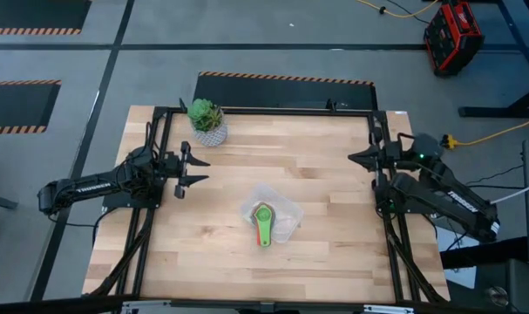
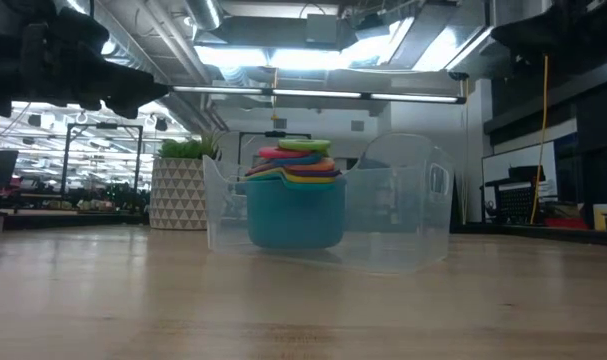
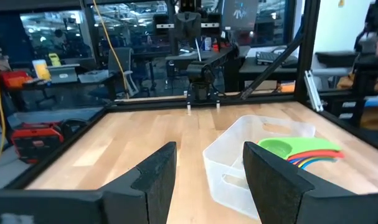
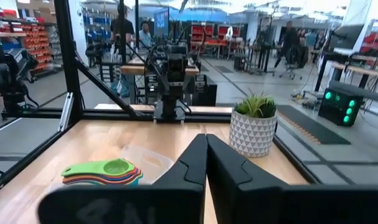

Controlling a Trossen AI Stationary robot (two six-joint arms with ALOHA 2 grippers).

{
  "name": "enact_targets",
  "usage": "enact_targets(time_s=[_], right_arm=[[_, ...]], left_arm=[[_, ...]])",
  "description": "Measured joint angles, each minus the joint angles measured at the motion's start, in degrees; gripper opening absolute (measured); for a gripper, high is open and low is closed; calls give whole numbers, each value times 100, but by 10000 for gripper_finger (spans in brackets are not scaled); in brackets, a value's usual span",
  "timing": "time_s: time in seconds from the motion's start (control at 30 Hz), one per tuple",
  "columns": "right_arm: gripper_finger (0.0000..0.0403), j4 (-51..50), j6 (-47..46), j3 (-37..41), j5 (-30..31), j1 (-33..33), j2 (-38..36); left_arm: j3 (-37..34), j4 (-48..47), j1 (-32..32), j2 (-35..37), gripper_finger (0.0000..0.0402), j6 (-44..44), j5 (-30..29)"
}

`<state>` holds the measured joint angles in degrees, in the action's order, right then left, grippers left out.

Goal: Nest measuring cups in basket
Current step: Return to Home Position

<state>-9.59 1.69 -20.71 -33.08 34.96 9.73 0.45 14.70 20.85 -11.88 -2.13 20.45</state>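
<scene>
**Left gripper**: at the left edge of the surface, raised off the wood, pointing inward toward the middle. Fingers spread apart, holding nothing. Judged parked clear of the work so as not to disturb it.

**Potted plant**: white patterned pot, upright, near the far left corner, well apart from the task items. Not part of the job.

**Basket**: clear plastic, standing upright near the middle of the surface, slightly toward the near edge.

**Measuring cups**: nested as one stack inside the basket, at its left side. Light blue cup at the bottom, green on top, and the handles lie stacked one above another, the green handle reaching over the rim toward the near edge. Nesting appears complete.

**Right gripper**: at the right edge, pointing inward, fingers pressed together on nothing. Still moving slowly.
</scene>
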Motion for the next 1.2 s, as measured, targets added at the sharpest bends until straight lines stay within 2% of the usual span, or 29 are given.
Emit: enact_targets(time_s=[0.2,0.33,0.43,0.6,0.87,1.2], right_arm=[[8,47,-134,288,1,0,-605],[9,40,-188,429,2,0,-947],[12,69,-294,497,-38,0,-964],[13,89,-142,722,-46,0,-963],[13,607,-190,1183,-49,0,-964],[14,1719,-387,2033,-43,0,-965]], left_arm=[[0,35,-208,0,179,419,83],[0,56,-584,0,179,320,-489],[0,59,-879,0,179,307,-937],[0,77,-1274,0,179,150,-1268],[0,89,-1441,0,179,9,-2127],[-2,22,-1441,0,179,13,-2249]])
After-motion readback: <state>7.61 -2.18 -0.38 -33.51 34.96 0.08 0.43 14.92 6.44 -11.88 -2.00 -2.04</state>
